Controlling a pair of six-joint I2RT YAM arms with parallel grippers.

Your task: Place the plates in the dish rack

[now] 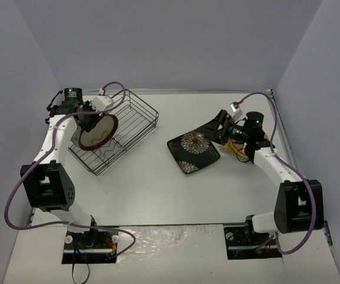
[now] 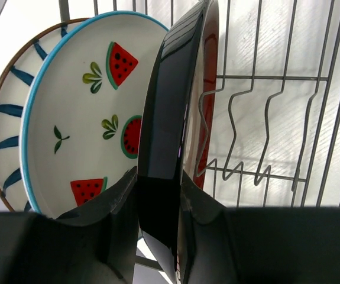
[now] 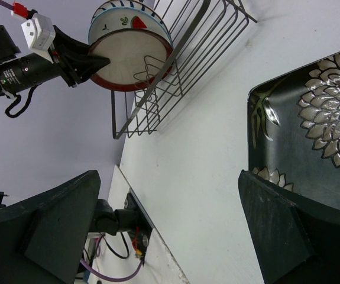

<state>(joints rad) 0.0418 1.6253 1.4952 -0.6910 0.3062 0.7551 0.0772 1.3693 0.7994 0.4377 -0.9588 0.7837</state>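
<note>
The dish rack stands at the back left. My left gripper is shut on the rim of the red-brown-rimmed plate and holds it on edge inside the rack. In the left wrist view the gripper clamps that plate, seen edge-on, beside the fruit plate and the striped plate, both upright. The dark square plate lies flat on the table. My right gripper is open and empty just beyond its far right corner. In the right wrist view, the gripper is wide apart beside it.
Wavy wire dividers to the right of the held plate are unoccupied. A bit of orange shows under my right arm; I cannot tell what it is. Grey walls close in the table on three sides.
</note>
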